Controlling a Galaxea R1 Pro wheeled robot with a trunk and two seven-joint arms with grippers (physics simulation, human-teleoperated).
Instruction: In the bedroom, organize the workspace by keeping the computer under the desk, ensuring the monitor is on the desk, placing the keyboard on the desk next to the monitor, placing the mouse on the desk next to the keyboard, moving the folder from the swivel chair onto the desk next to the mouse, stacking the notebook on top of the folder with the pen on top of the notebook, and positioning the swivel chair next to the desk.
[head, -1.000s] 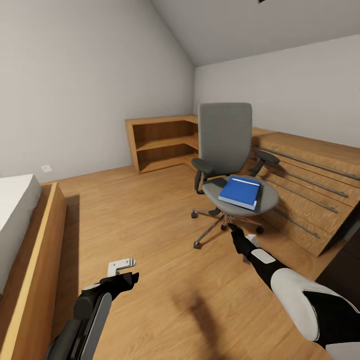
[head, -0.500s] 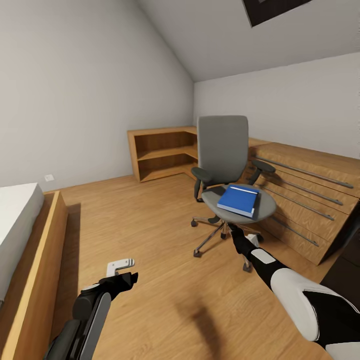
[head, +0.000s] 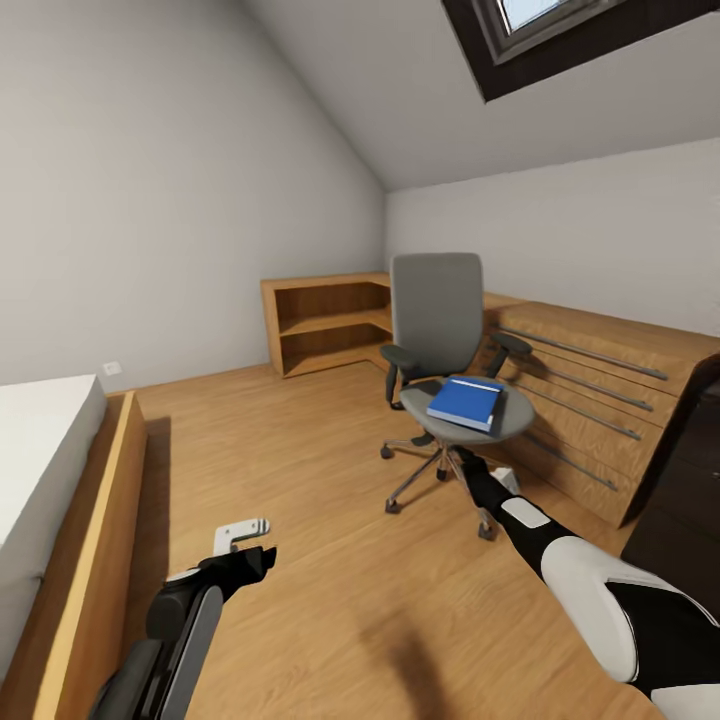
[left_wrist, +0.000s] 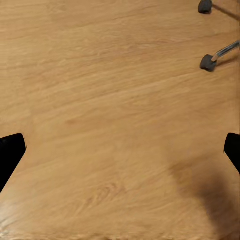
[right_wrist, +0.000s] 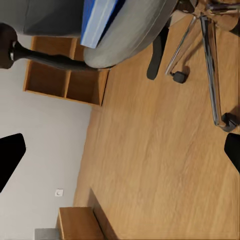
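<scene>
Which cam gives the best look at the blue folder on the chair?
Head view: the folder lies flat on the swivel chair seat, whole top face and white strip visible. The right wrist view catches only one blue corner at the seat edge. The left wrist view shows floor and two chair castors.

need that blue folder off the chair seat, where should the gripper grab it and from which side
Probably the folder's near edge, which has grey seat showing beyond it in the right wrist view. It lies flat on the swivel chair, with backrest behind and armrests beside, so come in from the open front with the right gripper.
</scene>
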